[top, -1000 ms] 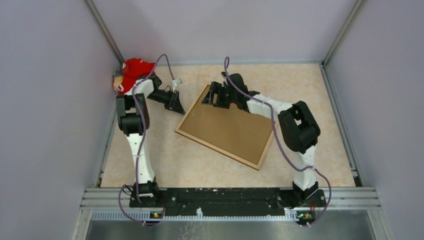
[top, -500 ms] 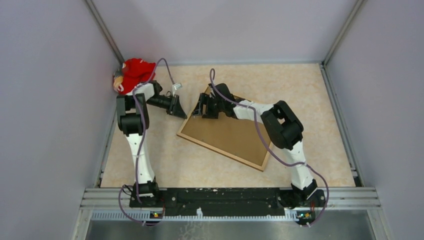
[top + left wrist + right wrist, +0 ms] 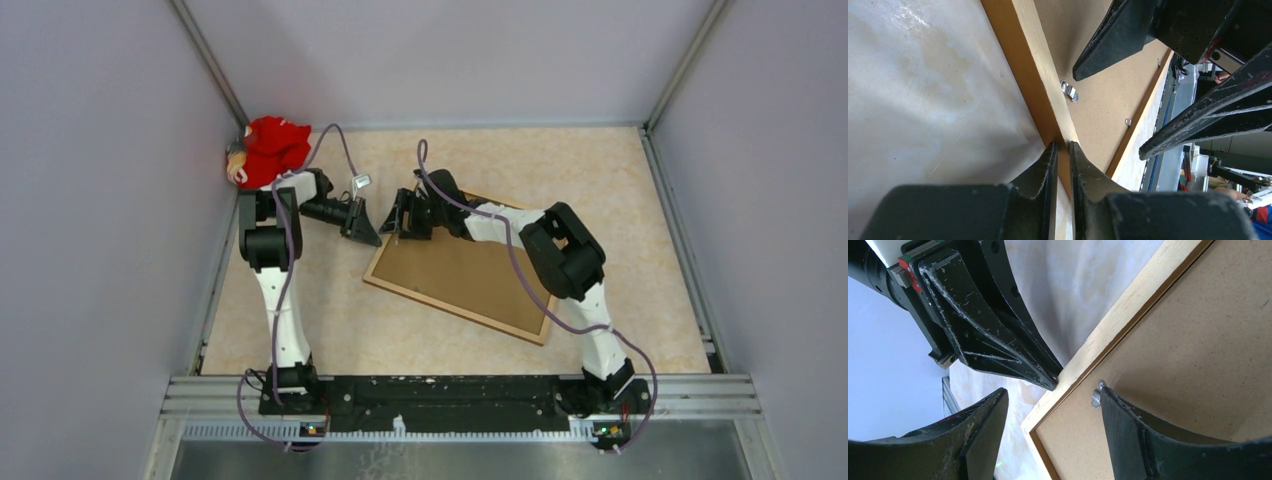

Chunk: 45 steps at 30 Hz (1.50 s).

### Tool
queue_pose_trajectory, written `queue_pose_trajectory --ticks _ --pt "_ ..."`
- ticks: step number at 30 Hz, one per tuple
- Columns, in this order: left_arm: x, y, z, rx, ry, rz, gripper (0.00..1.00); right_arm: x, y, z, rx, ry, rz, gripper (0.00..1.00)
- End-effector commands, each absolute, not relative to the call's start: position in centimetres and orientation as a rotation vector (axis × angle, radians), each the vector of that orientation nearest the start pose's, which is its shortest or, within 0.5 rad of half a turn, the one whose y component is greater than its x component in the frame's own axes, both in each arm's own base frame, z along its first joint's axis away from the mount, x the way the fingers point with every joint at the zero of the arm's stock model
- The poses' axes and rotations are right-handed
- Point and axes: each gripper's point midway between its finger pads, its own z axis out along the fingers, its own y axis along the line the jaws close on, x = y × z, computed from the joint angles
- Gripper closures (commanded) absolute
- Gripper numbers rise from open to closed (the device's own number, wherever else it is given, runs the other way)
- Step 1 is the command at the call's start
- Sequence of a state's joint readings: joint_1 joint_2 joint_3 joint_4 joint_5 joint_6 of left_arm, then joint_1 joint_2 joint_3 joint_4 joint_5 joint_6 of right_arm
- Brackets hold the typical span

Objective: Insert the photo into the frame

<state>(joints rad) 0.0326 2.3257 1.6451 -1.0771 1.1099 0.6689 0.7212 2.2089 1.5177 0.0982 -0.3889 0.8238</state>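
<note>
Because the frame (image 3: 1128, 312) lies face down on the desk (image 3: 620, 200), a little right of centre with its long sides running from about 10 o'clock toward 4 o'clock, all that shows of it is narrow pale moulding around a brown backing board (image 3: 460, 270). The photo appears in no view, and whether it sits under that board cannot be told. I judge the frame light and stiff but awkward: it is thin, lies flat, and will likely skate on the smooth desk if pushed. The best hold is probably across the moulding near a corner, with one finger outside and one on the board. The board looks like rigid card pinned by small metal clips (image 3: 1068, 90) that would have to be turned before it lifts. The left claw (image 3: 1062, 144) has its fingers almost together, with the edge of the moulding pinched between them at the 11 o'clock corner. The right claw (image 3: 1053, 390) stands well apart and straddles that same stretch of moulding, one finger beside a clip and the other over bare desk. Only the top view gives the whole layout and a red cloth bundle (image 3: 270, 145) at the desk's 10 o'clock corner. It shows neither the clips nor the jaw gaps, which the wrist views do. Both wrist views show the left claw touching the wood.
</note>
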Motion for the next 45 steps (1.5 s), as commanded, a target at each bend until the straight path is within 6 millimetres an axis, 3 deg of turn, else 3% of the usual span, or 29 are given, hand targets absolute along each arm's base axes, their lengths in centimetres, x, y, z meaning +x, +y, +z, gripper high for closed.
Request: queue_pose_trajectory --ticks 1,9,18,38,45 --pt "36.7 -12.8 1.7 0.773 2.432 -1.406 0.83 36.0 46.1 6.7 -0.155 2.4 1.276 0.33" --pt "36.6 -12.9 1.6 0.771 2.433 -1.406 0.83 34.7 45.0 6.2 -0.139 2.416 1.277 0.33" --pt "36.6 -12.9 1.7 0.777 2.433 -1.396 0.83 33.8 45.7 5.9 -0.149 2.422 1.308 0.34" --pt "36.4 -13.0 1.8 0.782 2.436 -1.395 0.84 35.5 45.8 4.8 -0.028 2.404 1.254 0.34" --pt "36.2 -13.1 1.8 0.784 2.437 -1.401 0.84 35.9 46.7 4.5 -0.024 2.405 1.285 0.34"
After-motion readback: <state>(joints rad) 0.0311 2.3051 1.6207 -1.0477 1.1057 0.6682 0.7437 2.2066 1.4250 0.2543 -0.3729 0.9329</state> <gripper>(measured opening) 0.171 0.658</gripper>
